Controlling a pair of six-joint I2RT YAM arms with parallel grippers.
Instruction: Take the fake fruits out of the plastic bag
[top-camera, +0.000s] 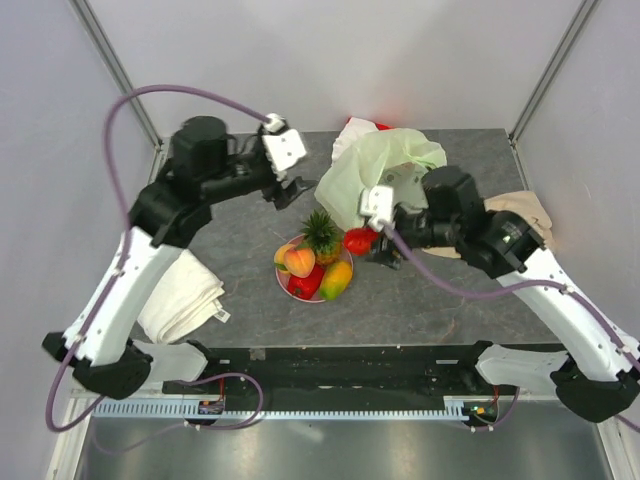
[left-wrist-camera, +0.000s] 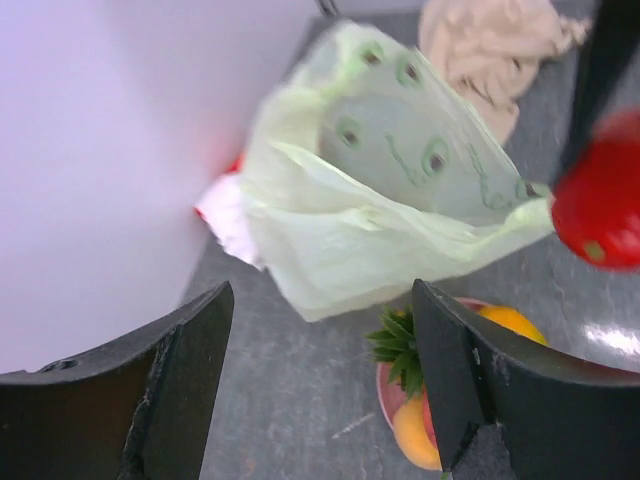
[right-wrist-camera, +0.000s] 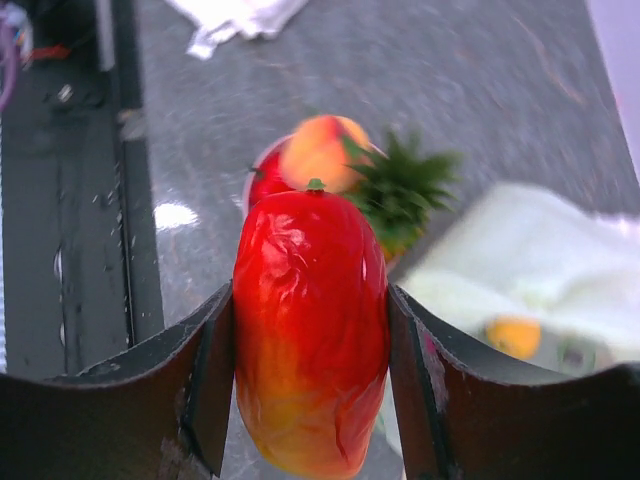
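Right gripper (right-wrist-camera: 310, 295) is clamped on a red fruit (right-wrist-camera: 310, 380), glossy, shading to yellow at the end nearest the wrist, with one finger tight on each side. The fruit fills the gap and blocks most of what lies straight ahead of the fingers. Just beyond it is the pink plate (top-camera: 279, 275) with the other fake fruits: pineapple (top-camera: 320, 232) nearest the held fruit, then peach (top-camera: 298, 260), red pepper piece (top-camera: 305, 283) and yellow-red mango (top-camera: 336, 282), all bunched and touching. To the gripper's side and behind its wrist the plastic bag (top-camera: 380, 165) is bunched up, pale green with dark spots, partly covered by the wrist from above. In the right wrist view a small orange-yellow blob (right-wrist-camera: 512, 335) shows at the bag, too blurred to tell whether it is inside. Left gripper (left-wrist-camera: 322, 290) has its fingers apart with nothing between them; it points at the bag from the far side of the plate, near but not touching. Past the bag from it is a crumpled beige cloth (left-wrist-camera: 490, 50). A white-and-red pouch (top-camera: 360, 128) pokes out from under the bag toward the back wall, mostly hidden. A folded white towel (top-camera: 180, 295) lies beside the left arm, well apart from the plate.
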